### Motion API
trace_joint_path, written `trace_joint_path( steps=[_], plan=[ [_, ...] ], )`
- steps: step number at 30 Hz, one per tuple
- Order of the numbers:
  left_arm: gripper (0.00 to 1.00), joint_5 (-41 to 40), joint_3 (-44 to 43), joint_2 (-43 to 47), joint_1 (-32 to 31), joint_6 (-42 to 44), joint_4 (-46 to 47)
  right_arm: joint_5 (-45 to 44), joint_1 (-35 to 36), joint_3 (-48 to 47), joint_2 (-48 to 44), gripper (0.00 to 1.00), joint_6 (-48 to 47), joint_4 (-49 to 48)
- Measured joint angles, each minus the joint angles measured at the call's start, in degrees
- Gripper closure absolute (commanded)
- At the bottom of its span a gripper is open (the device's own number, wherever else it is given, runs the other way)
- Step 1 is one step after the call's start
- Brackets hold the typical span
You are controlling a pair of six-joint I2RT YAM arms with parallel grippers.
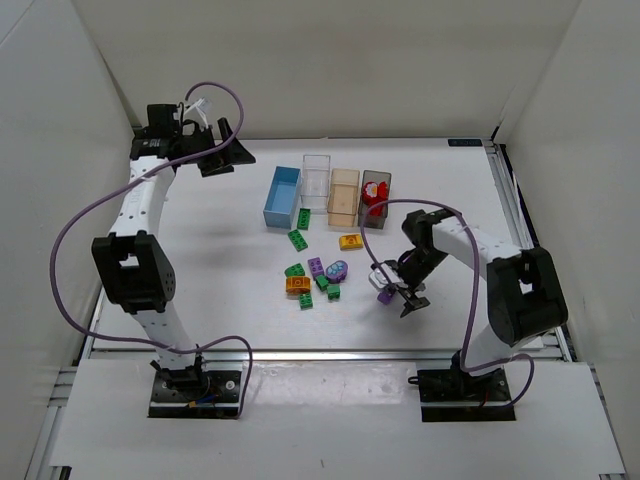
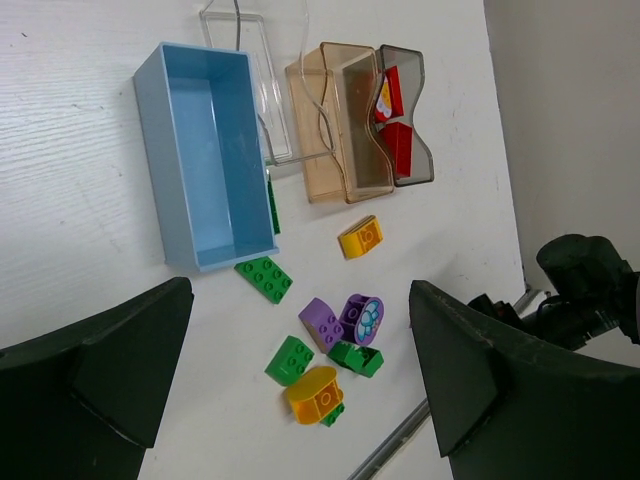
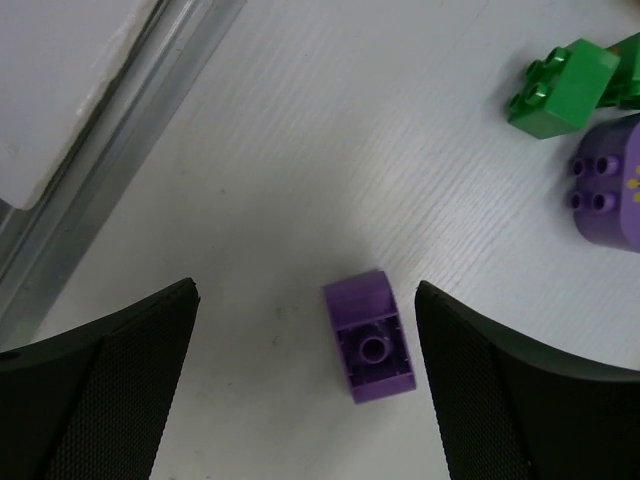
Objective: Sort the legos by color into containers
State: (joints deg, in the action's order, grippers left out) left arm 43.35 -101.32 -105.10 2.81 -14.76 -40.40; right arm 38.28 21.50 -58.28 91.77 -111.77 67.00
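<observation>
My right gripper (image 1: 398, 293) is open and low over the table, its fingers on either side of a purple brick (image 3: 368, 336) that lies on its side, untouched. That brick also shows in the top view (image 1: 385, 295). My left gripper (image 1: 225, 155) is open and empty, raised at the far left. The light blue (image 1: 282, 196), clear (image 1: 315, 180), peach (image 1: 343, 195) and dark grey (image 1: 375, 193) bins stand in a row. Red bricks (image 2: 395, 110) lie in the grey bin. Loose green (image 1: 298, 240), yellow (image 1: 350, 241), purple (image 1: 316, 267) and orange (image 1: 298, 284) bricks lie in front of the bins.
A green brick (image 3: 560, 85) and a purple one (image 3: 605, 185) lie just beyond my right gripper. The table's metal front rail (image 3: 120, 150) runs close on its other side. A green brick (image 1: 303, 218) leans by the blue bin. White walls enclose the table.
</observation>
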Motion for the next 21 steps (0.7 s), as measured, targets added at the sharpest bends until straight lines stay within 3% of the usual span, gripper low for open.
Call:
trace_joint_path(
  steps=[10, 21],
  plan=[
    [0.0, -0.22, 0.46, 0.85, -0.02, 0.61, -0.2, -0.87, 1.4, -1.25, 3.13, 0.12, 7.45, -9.29],
    [0.0, -0.22, 0.02, -0.96, -0.02, 0.57, -0.17, -4.66, 0.59, -1.73, 7.06, 0.17, 8.7, -14.51]
  ],
)
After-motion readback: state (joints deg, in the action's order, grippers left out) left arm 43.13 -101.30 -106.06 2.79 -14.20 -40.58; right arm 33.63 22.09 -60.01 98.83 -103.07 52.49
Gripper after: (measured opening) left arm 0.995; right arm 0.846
